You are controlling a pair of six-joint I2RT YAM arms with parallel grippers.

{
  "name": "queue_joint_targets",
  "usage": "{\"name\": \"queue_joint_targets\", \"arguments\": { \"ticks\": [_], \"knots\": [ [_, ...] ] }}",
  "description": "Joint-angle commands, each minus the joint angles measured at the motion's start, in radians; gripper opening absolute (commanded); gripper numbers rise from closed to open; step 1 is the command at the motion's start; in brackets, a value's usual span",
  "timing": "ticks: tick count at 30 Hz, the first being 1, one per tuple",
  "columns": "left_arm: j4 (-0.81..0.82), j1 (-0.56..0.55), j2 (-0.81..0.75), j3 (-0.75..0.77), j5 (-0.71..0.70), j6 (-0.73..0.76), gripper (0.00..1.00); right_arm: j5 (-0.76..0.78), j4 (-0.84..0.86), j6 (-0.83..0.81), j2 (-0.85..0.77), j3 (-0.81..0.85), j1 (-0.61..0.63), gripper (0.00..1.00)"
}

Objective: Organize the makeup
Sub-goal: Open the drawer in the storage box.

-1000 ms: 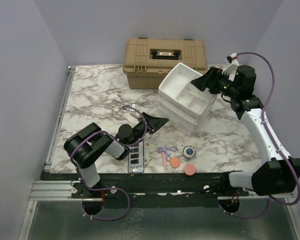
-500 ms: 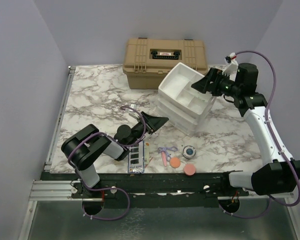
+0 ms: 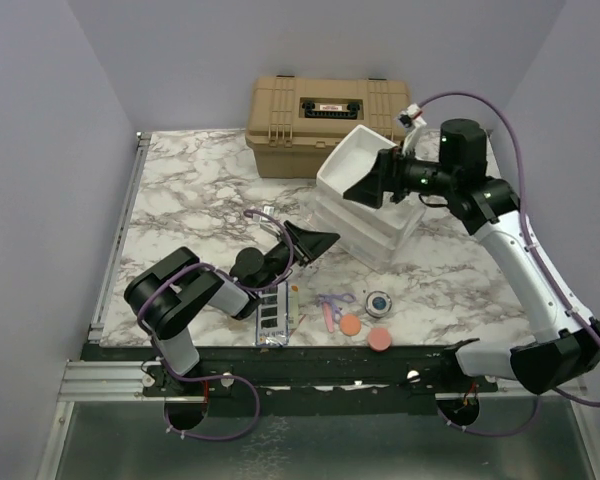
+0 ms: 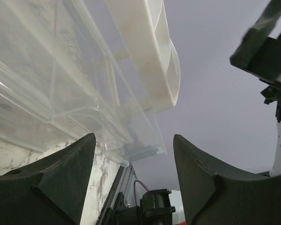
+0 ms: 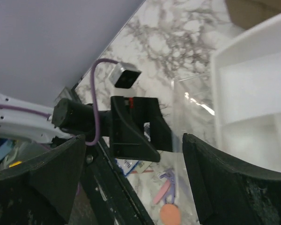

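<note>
The makeup lies near the table's front edge: a flat dark palette [image 3: 271,315], a pink tube [image 3: 328,318], a purple curler [image 3: 336,299], an orange disc [image 3: 350,325], a pink disc [image 3: 380,339] and a small dark jar [image 3: 379,301]. My left gripper [image 3: 323,241] is open and holds nothing, its tips close to the lower left side of the white tiered organizer [image 3: 352,228]. In the left wrist view the left gripper [image 4: 133,178] looks up at the organizer's trays [image 4: 84,84]. My right gripper [image 3: 368,188] hangs open and empty over the top tray. The right gripper [image 5: 138,183] frames the curler [image 5: 168,180] and orange disc [image 5: 171,213].
A tan hard case [image 3: 325,120] stands shut at the back, just behind the organizer. Grey walls close in the left, back and right. A metal rail [image 3: 120,230] borders the table's left edge. The left gripper [image 5: 136,126] shows near the middle of the right wrist view.
My right gripper has swung left from the organizer's right edge to above its top tray. The left gripper's jaws have opened wider while that arm stayed in place.
</note>
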Motion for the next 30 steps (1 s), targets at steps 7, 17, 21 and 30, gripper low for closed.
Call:
{"name": "queue_joint_targets", "arguments": {
  "ticks": [7,17,21,30],
  "knots": [
    [0.288,-0.005,-0.060,-0.117,0.100,0.070,0.65,0.245,-0.117,-0.035,0.117,-0.012,0.199,0.89],
    [-0.164,-0.006,-0.325,-0.164,0.106,0.276,0.65,0.358,-0.160,-0.062,0.222,0.018,0.300,0.88],
    [-0.582,-0.006,-0.502,-0.093,0.072,0.457,0.66,0.374,-0.161,-0.059,0.234,0.015,0.324,0.88],
    [-1.060,-0.006,-0.806,-0.097,-0.113,0.612,0.72,0.342,-0.120,-0.054,0.207,-0.001,0.334,0.88]
  ]
}}
